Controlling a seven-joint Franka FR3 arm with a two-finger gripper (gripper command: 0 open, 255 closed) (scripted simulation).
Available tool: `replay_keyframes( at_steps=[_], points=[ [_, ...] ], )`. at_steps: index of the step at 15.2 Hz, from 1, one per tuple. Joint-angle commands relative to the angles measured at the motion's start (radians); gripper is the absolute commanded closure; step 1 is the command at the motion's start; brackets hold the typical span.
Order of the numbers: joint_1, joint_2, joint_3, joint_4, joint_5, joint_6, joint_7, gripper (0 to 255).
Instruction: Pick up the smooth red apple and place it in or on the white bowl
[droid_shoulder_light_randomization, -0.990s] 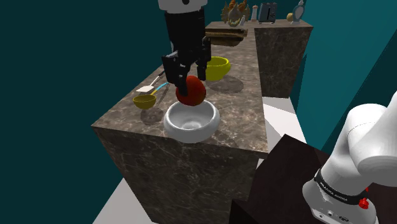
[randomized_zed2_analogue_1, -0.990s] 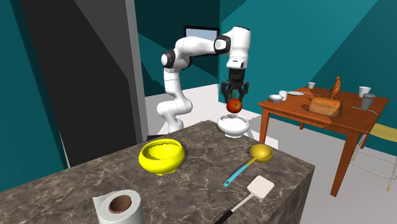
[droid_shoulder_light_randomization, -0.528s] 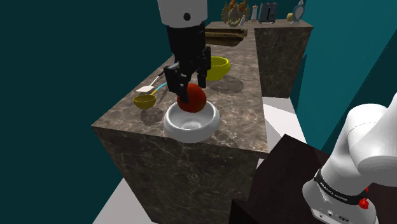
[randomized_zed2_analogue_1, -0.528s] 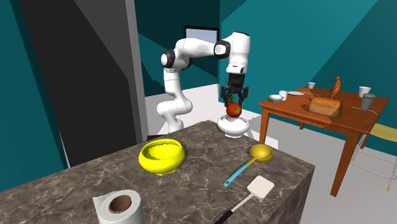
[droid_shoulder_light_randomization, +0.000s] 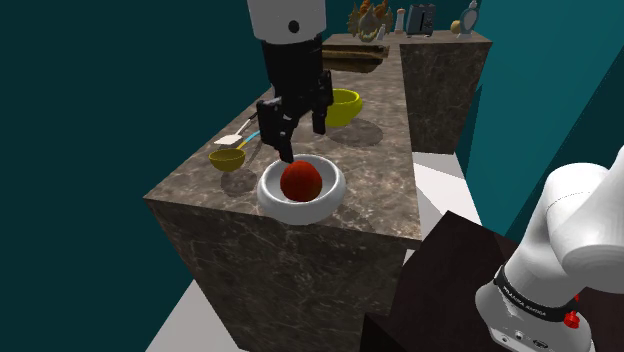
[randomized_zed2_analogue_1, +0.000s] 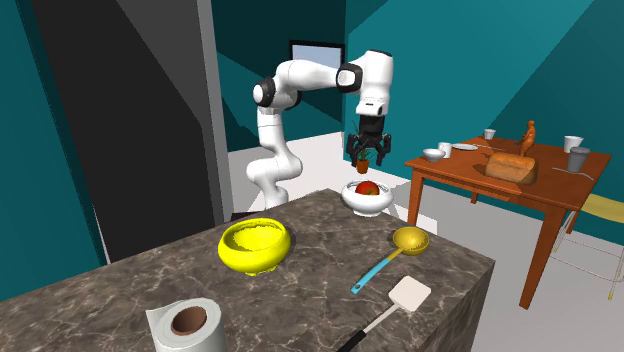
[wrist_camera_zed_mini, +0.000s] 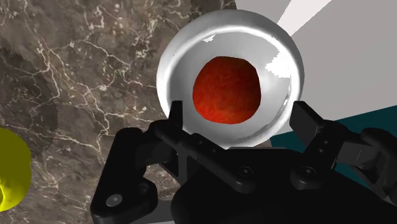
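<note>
**Over the white bowl: apple let go and lying inside**

Above the white bowl my gripper now hangs with its two fingers spread apart and nothing between them. Half a second ago those fingers were clasped on the apple just over the rim. Since then they have parted, and the red fruit has dropped the short way down. It rests in the hollow of the white bowl, roughly at its centre, with pale wall showing all round it in the wrist view. The fingertips stand to either side above the rim and do not touch the apple.

I read this as the placing step being done. What remains, in my judgement, is only to lift straight up from the white bowl so that a finger does not catch its rim on the way out.

Counting what sits on the desk:
- One red apple, in the white bowl.
- One white bowl, near the desk's edge closest to the arm's stand.
- One yellow bowl, further along the desk from the white bowl and well apart from it.
- One yellow ladle with a blue handle, lying between the white bowl and the spatula.
- One white spatula, beyond the ladle from the white bowl.
- One paper roll, farthest of all from the white bowl.
</note>
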Motion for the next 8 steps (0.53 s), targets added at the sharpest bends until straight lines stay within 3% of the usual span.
replay_keyframes(
  at_steps=[1, 2, 6, 8],
  points=[
    [0.000, 0.000, 0.000, 0.000, 0.000, 0.000, 0.000, 0],
    [0.000, 0.000, 0.000, 0.000, 0.000, 0.000, 0.000, 0],
    [-0.001, 0.042, 0.008, 0.172, -0.013, -0.132, 0.011, 0],
    [-0.001, 0.042, 0.008, 0.172, -0.013, -0.132, 0.011, 0]
  ],
)
